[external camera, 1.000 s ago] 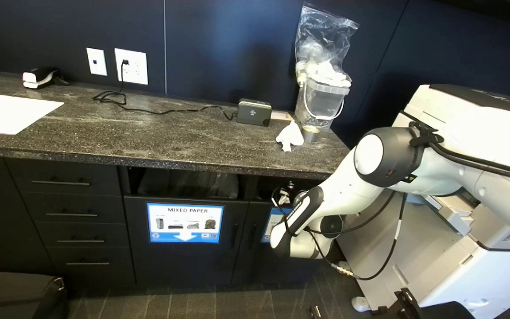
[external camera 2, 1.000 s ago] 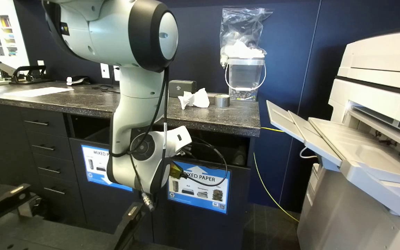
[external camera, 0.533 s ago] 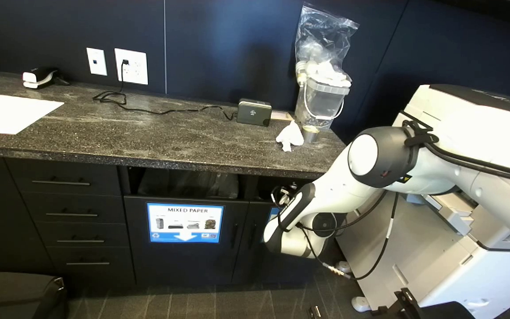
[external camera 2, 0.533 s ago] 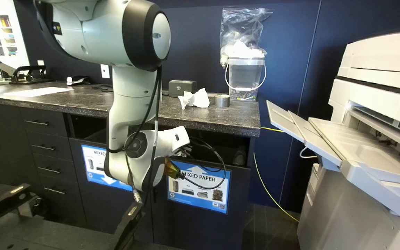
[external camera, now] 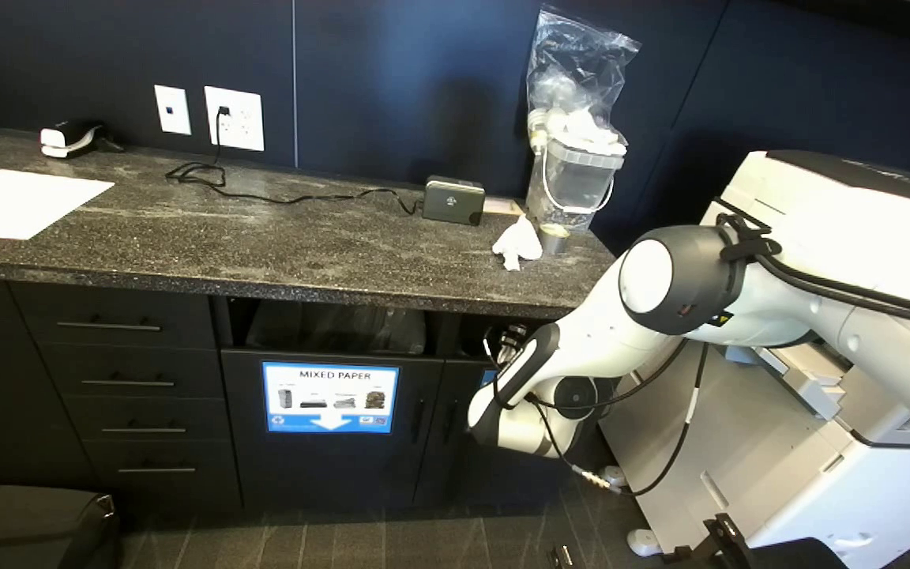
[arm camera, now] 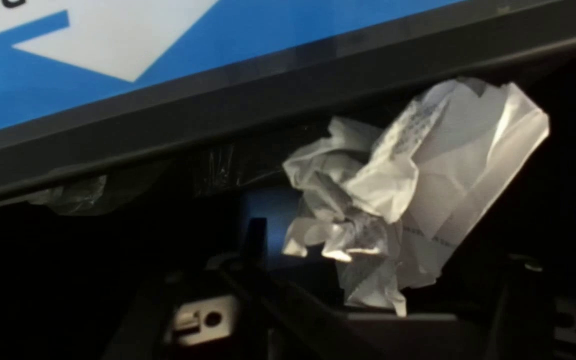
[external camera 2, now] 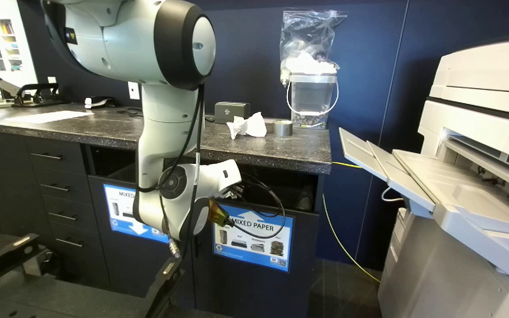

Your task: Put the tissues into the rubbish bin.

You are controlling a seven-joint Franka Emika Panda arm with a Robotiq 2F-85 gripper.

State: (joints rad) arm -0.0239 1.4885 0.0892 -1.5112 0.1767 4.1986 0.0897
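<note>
Shifted slightly since 1 second ago, the gripper [arm camera: 388,250] stands unclenched, 1 crumpled tissue [arm camera: 393,195] ahead of it at the mouth of the bin [external camera 2: 303,247] (probably dropping); above the gripper, 1 white wad [external camera 2: 254,126] on the worktop [external camera 2: 276,152] awaits binning

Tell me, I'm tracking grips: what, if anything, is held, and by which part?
Nothing seems held: in the wrist view the gripper stands open, neither jaw visibly pinching the crumpled tissue.

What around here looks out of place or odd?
The crumpled tissue on the counter looks like stray litter. Also, the right-hand sign underneath points up, yet the left-hand sign points down, though both say mixed paper.
</note>
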